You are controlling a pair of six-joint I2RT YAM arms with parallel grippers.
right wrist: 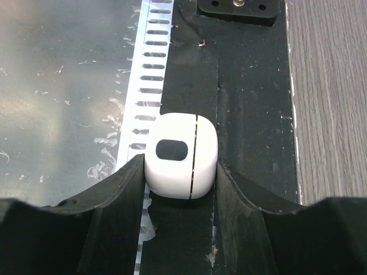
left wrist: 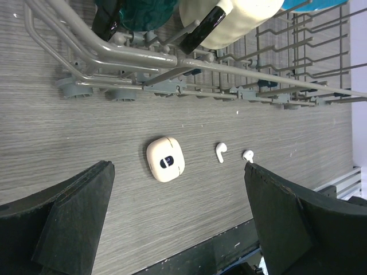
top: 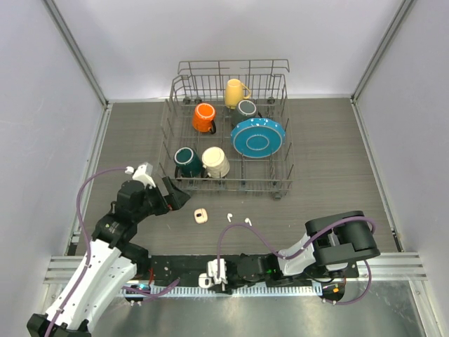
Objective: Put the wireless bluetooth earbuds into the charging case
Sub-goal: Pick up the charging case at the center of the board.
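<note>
In front of the dish rack (top: pixel 228 133), the left gripper (top: pixel 182 196) is spread wide. On the table (top: pixel 337 175) just ahead of it lie a cream case (left wrist: pixel 165 159) and, beside that, two earbuds (left wrist: pixel 221 152) (left wrist: pixel 248 154), untouched. At the near edge, the right gripper (right wrist: pixel 180 161) clamps a white case (right wrist: pixel 180 153).

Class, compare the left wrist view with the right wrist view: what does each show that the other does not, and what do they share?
Only the left wrist view: two earbuds lying on the table, a white case beside them, and the dish rack holding a cream mug and a teal mug.
Only the right wrist view: a second white case on the black strip beside a slotted metal rail, the right gripper's jaws against its two sides.
Both: wood-grain tabletop, one white case, black jaws at the bottom.
</note>
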